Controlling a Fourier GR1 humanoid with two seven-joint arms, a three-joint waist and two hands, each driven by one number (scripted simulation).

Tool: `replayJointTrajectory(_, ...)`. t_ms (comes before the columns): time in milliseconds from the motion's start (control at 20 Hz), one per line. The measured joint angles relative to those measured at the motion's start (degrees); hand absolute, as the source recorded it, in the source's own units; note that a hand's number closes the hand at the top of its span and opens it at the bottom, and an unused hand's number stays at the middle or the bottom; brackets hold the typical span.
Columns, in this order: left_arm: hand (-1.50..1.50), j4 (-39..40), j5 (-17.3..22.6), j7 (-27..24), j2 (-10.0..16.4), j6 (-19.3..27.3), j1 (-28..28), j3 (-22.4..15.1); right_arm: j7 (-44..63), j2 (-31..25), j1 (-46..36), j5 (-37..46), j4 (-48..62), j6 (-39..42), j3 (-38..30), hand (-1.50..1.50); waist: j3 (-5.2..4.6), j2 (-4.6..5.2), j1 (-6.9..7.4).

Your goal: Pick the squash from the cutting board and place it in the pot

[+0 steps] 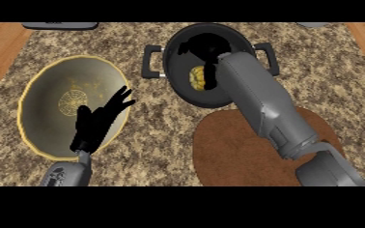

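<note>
The black right hand [206, 45] is seen lowered inside the round black two-handled metal pot [179, 86], where its dark shape blends into the pot's interior; whether it is open or closed cannot be told. The small yellow squash [197, 77] is shown lying in the pot, just beside the grey wrist. The round brown wooden cutting board [235, 154] is partly covered by the forearm. The left hand [96, 121] is held open above a grey, yellow-rimmed bowl [50, 92] on the speckled stone counter [157, 125].
</note>
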Motion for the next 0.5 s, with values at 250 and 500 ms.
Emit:
replayJointTrajectory(250, 0.0, -0.41, -0.13, -0.08, -0.28, 0.06, 0.61, -0.21, -4.04, 2.17, 1.49, -9.84, -2.84, -4.3, -9.67, -1.5, 0.07, -0.06, -0.03)
replayJointTrajectory(500, 0.0, 0.03, -0.32, -0.64, -0.24, 0.02, 0.71, -0.02, -4.68, 2.43, 0.93, -19.85, -4.96, -7.88, -20.32, -1.5, 0.09, -0.11, -0.39)
